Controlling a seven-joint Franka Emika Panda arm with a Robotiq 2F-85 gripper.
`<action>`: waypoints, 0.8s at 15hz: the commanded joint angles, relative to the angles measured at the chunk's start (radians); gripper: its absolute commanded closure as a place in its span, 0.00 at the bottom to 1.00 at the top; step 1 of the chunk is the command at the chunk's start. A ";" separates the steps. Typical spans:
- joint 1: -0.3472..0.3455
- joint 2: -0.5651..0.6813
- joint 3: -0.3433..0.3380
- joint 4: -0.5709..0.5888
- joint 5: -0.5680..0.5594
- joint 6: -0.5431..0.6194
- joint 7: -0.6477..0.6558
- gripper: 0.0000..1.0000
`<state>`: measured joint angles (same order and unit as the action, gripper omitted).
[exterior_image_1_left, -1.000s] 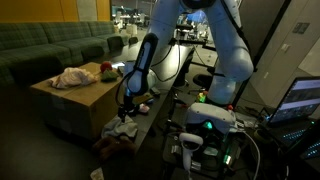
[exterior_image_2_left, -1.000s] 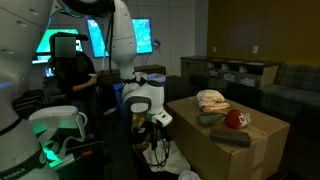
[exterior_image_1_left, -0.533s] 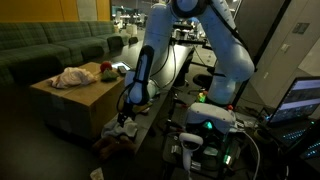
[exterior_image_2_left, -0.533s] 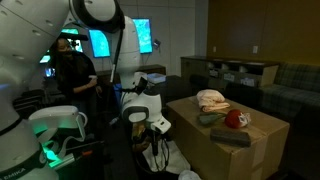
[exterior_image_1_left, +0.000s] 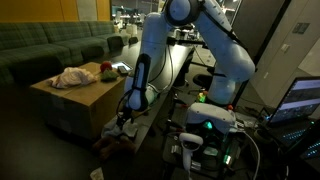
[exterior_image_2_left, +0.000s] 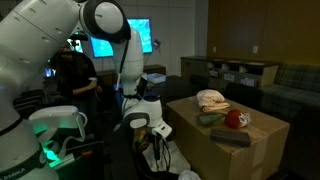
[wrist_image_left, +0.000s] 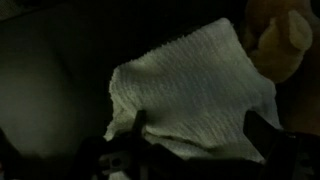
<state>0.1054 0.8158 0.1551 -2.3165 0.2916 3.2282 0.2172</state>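
My gripper (wrist_image_left: 198, 128) is open and hangs low over the table beside a cardboard box. A white knitted cloth (wrist_image_left: 190, 85) lies flat under it, with its near edge between the two fingers. A brown plush toy (wrist_image_left: 285, 40) lies just past the cloth's corner. In both exterior views the gripper (exterior_image_1_left: 124, 117) (exterior_image_2_left: 157, 148) points down at the pale cloth (exterior_image_1_left: 122, 129) on the table. I cannot tell whether the fingers touch the cloth.
The cardboard box (exterior_image_1_left: 88, 102) (exterior_image_2_left: 210, 145) carries a crumpled cloth (exterior_image_1_left: 68, 77) (exterior_image_2_left: 211, 100), a red thing (exterior_image_2_left: 236, 119) and a dark object (exterior_image_2_left: 230, 138). A green sofa (exterior_image_1_left: 45, 45) stands behind. The robot base (exterior_image_1_left: 212, 122), cables and a person (exterior_image_2_left: 75, 72) are close by.
The arm has bent over and lowered, bringing the gripper down closer to the cloth on the table. The things on the box have not moved.
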 joint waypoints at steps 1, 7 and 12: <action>0.034 0.048 -0.034 0.038 -0.009 0.030 0.029 0.00; 0.041 0.090 -0.055 0.071 -0.001 0.012 0.047 0.00; 0.054 0.099 -0.079 0.086 0.002 0.004 0.062 0.12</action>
<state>0.1301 0.8840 0.1097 -2.2610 0.2915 3.2288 0.2531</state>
